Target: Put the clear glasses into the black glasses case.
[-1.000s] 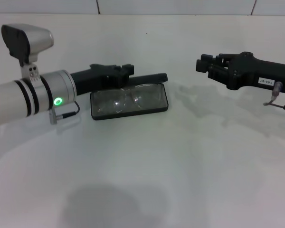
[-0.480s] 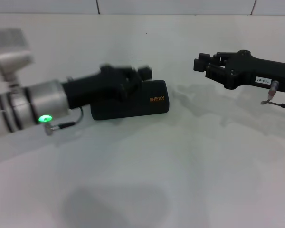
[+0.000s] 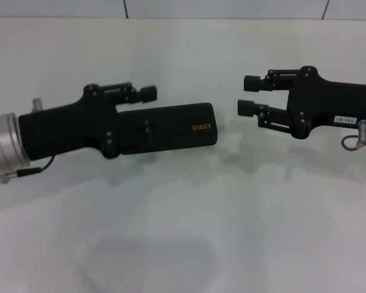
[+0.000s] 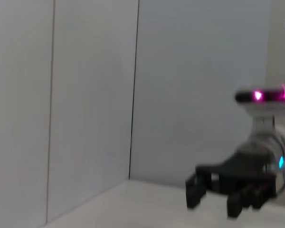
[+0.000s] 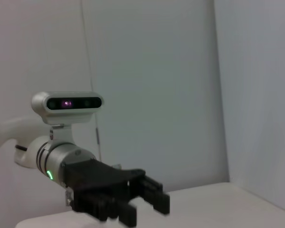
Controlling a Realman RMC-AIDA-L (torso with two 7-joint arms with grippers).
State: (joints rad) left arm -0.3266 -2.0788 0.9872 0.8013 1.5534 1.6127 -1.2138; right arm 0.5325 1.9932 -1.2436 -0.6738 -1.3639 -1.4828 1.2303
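The black glasses case lies shut on the white table, its gold "SHERY" lettering facing up. The clear glasses are hidden from every view. My left gripper reaches in from the left at the case's left end. It is open, with one finger above the case's far edge and the other in front of the lid. To the right of the case and apart from it, my right gripper hovers open with nothing in it. The left wrist view shows the right gripper, and the right wrist view shows the left gripper.
The white table spreads out in front of the case. A tiled wall runs along the back. A cable loop hangs under the right arm.
One second ago the case lay open with the clear glasses inside. The left gripper swung the lid down and the case is now shut. Both grippers have rolled at the wrist.
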